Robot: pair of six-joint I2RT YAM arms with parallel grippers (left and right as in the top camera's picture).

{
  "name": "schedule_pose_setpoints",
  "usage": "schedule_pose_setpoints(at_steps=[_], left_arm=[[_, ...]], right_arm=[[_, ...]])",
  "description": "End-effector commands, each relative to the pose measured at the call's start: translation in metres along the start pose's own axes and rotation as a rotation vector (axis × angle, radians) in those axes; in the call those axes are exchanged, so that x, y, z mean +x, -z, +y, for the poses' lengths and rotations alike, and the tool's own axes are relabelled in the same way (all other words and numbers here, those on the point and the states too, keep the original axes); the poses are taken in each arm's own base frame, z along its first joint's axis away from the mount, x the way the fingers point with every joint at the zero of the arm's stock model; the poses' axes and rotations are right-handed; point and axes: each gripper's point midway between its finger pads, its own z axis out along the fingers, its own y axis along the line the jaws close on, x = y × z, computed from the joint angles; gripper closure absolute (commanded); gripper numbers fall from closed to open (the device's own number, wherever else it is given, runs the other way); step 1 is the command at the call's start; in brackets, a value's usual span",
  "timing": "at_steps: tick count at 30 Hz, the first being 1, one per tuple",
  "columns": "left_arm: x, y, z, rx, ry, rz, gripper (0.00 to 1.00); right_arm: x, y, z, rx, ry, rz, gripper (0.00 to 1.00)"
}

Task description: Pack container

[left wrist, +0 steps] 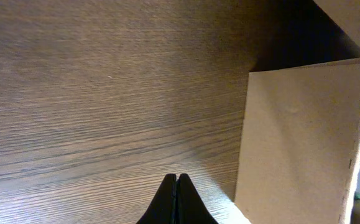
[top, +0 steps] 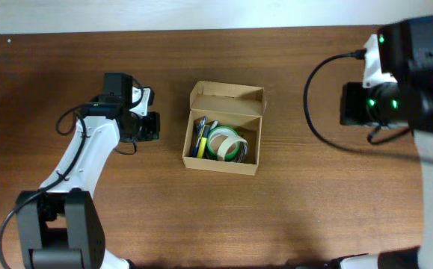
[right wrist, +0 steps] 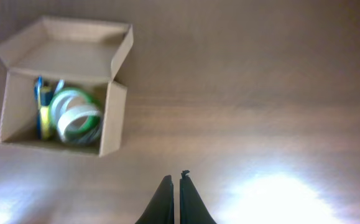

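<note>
The container (top: 247, 162), a light-brown cardboard box with its flap lid open toward the far side, sits mid-table. Inside lie rolls of tape (top: 226, 143) and pens (top: 200, 138). In the right wrist view the container (right wrist: 111, 124) is at upper left with tape (right wrist: 74, 115) showing. The left wrist view has the container's side wall (left wrist: 298, 143) at right. My left gripper (top: 153, 125) is shut and empty, just left of the box; its tips (left wrist: 176, 178) point at bare wood. My right gripper (right wrist: 174, 179) is shut, empty, raised well right of the box.
The wooden table (top: 313, 202) spreads all round the box. The right arm's body and cable (top: 395, 90) hang over the far right. The left arm's base (top: 55, 232) stands at the near left edge.
</note>
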Motion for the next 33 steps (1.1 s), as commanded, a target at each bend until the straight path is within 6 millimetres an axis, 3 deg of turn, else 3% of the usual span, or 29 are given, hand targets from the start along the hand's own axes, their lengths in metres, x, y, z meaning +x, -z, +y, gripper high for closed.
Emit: schedule_pose_setpoints(at_steps=[1,9,18,25,33], left_arm=[[0.001,-0.005,-0.013,0.108,0.031,0.020,0.98],[0.000,-0.002,-0.030,0.209,0.028,0.019,0.98],[-0.020,-0.012,-0.033,0.240,0.061,-0.044,0.98],[-0.025,-0.040,-0.037,0.313,0.122,-0.027,0.98],[-0.048,-0.045,-0.044,0.382,0.191,-0.091,0.98]], right_arm=[[0.010,-0.036,0.019,-0.190,-0.084,0.179,0.96],[0.033,-0.114,0.034,-0.405,-0.135,0.502,0.96],[0.041,-0.179,0.033,-0.413,-0.159,0.667,0.96],[0.042,-0.213,0.036,-0.446,-0.178,0.714,0.96],[0.033,-0.243,0.035,-0.443,-0.188,0.676,0.96]])
